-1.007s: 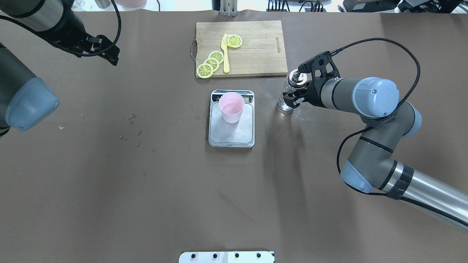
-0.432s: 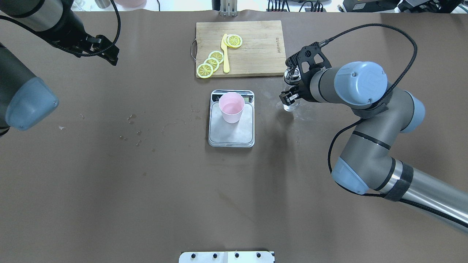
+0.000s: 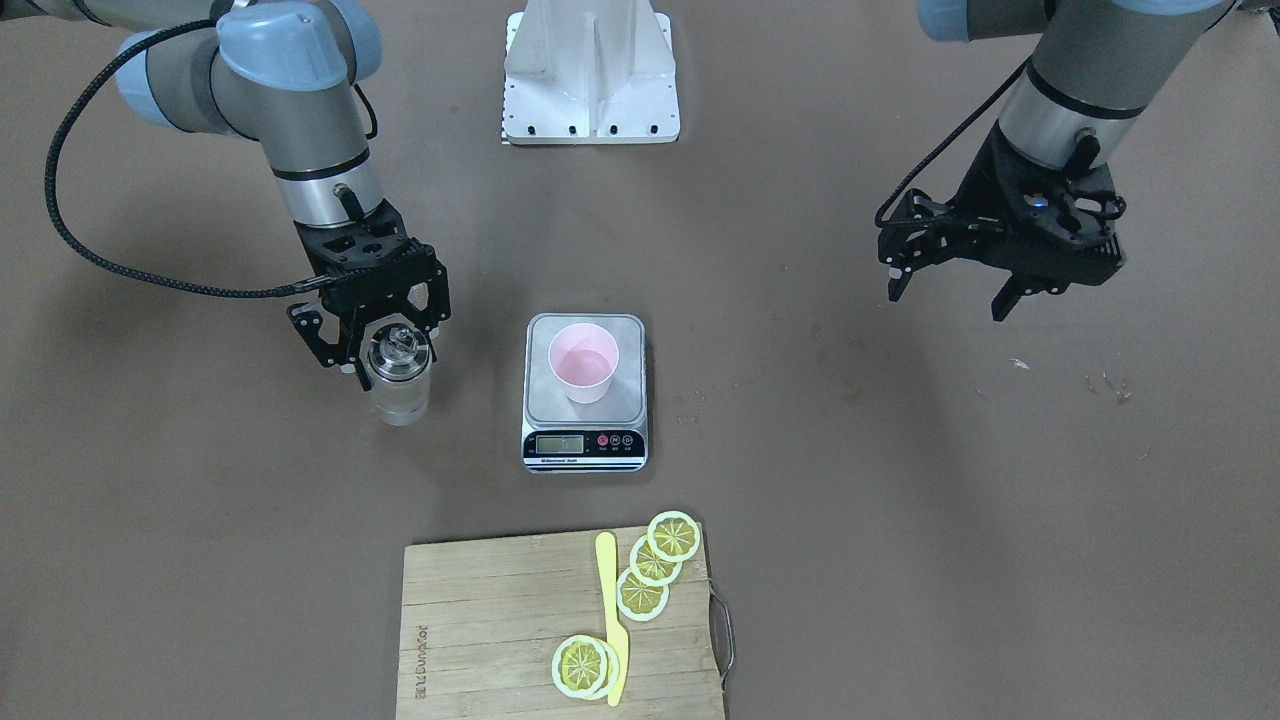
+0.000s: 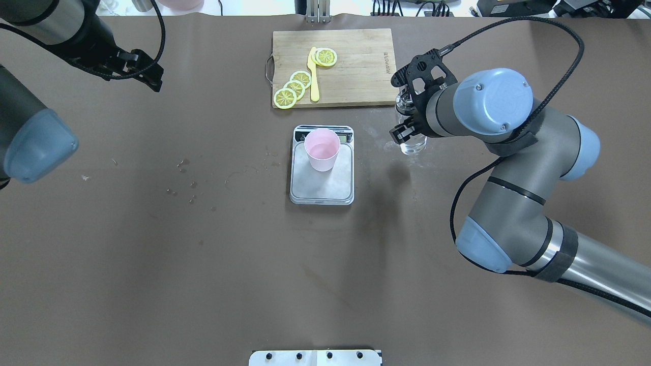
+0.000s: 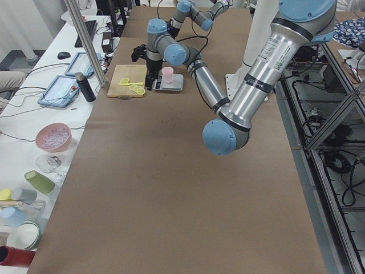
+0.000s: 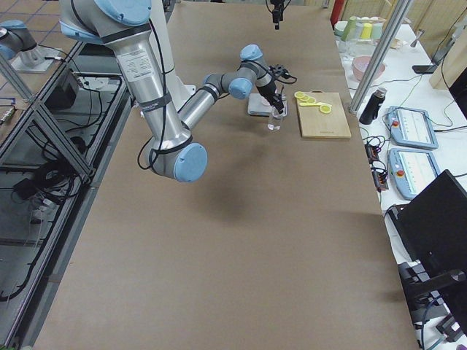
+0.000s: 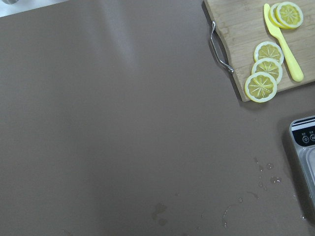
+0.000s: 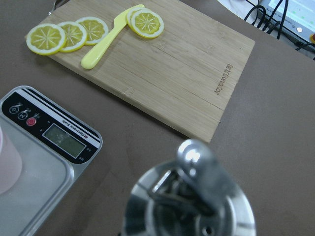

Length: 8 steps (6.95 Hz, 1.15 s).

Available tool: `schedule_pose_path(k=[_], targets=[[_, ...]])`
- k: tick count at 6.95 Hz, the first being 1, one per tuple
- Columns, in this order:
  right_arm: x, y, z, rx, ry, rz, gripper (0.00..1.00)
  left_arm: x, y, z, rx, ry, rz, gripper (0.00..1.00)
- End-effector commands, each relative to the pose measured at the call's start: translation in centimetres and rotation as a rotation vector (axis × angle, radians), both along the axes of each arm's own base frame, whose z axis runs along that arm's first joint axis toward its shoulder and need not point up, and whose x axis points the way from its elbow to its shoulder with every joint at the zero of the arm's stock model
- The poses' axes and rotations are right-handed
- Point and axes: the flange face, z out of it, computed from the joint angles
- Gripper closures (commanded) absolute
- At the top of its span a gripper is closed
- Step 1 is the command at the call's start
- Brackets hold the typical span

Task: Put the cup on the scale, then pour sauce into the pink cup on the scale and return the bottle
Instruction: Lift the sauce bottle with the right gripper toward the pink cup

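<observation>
Since a second ago the right arm has swung its wrist up over the bottle [image 3: 400,395], and the bottle has been lifted a little, staying about as far from the scale [image 3: 585,443]. The right claw [image 3: 388,348] sits closed on the bottle's top, one finger on either side of the metal cap. The bottle's long axis runs roughly upright, cap up. In the right wrist view the small spout sits at the cap's edge on the cutting board [image 3: 490,620] side. The bottle's base is clear of the surface [image 3: 800,500]. The cup [image 3: 583,362] stands upright on the scale's platform, mouth up. The left claw [image 3: 950,292] hangs well apart, fingers spread, holding nothing.
</observation>
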Motion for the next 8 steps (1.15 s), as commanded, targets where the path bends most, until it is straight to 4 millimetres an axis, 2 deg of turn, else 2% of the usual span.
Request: schedule_pose_path(k=[1, 3, 5, 7, 8], targets=[[0.0, -0.4, -0.9, -0.019, 0.065, 0.013, 1.00, -3.3, -0.3, 2.6, 0.028, -0.027, 0.018, 0.03], [0.1, -0.6, -2.0, -0.029, 0.113, 0.033, 1.00, -8.5, -1.0, 7.0, 0.035, -0.046, 0.052, 0.03], [-0.6, -0.3, -3.4, -0.028, 0.171, 0.052, 1.00, -12.0, -1.0, 10.3, 0.036, -0.081, 0.048, 0.03], [-2.3, 1.0, -3.3, -0.005, 0.201, 0.047, 1.00, -16.6, -0.2, 13.9, 0.012, -0.038, 0.075, 0.03], [-3.0, 1.6, -3.2, -0.004, 0.236, 0.046, 1.00, -18.1, 0.1, 15.8, -0.002, -0.044, 0.066, 0.03]])
